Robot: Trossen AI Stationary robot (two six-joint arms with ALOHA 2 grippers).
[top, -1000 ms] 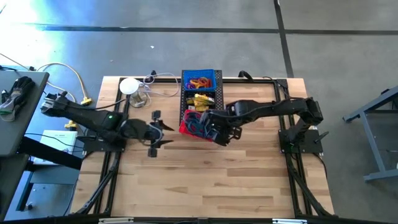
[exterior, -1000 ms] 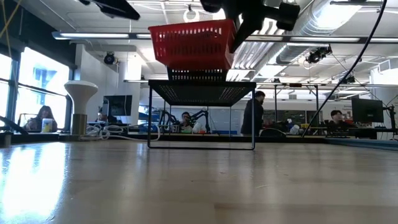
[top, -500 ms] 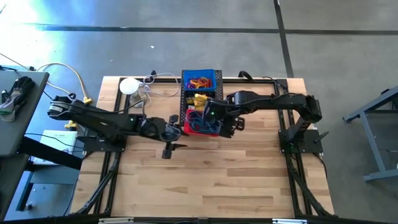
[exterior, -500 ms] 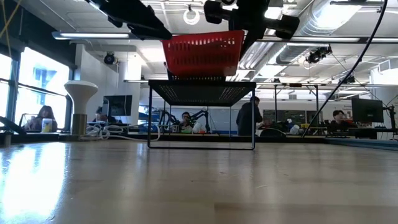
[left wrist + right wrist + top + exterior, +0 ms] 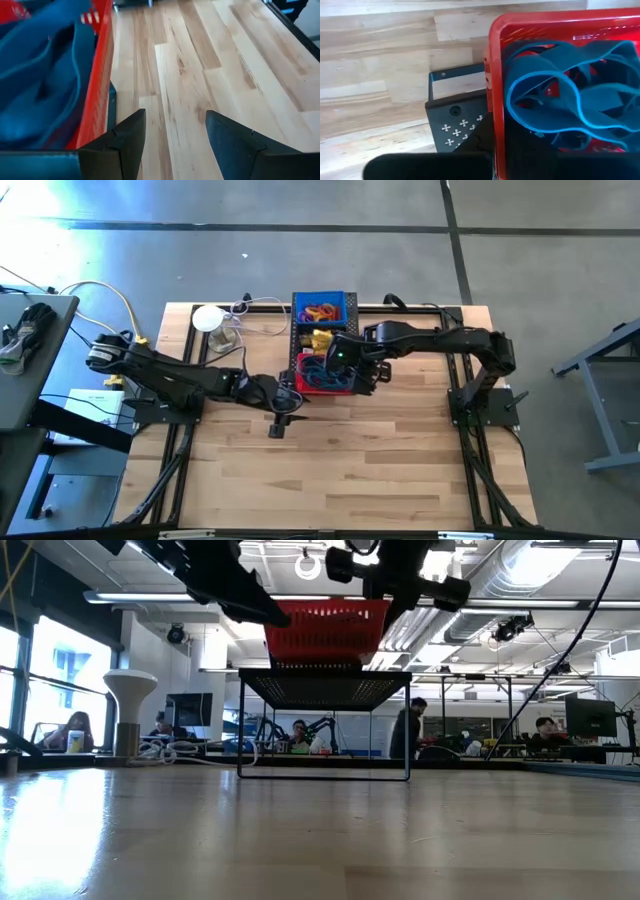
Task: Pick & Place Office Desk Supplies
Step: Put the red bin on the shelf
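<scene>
Overhead, right gripper (image 5: 352, 370) clamping red basket (image 5: 322, 384)

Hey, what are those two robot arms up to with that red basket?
The right arm's claw is shut on the rim of a red basket full of big blue rubber bands, holding it over a black mesh rack at the back of the wooden table. The left arm's claw is open and sits right beside the basket's left side, not gripping anything. Behind the red basket are a blue bin with small coloured bands and a compartment with yellow pieces.
</scene>
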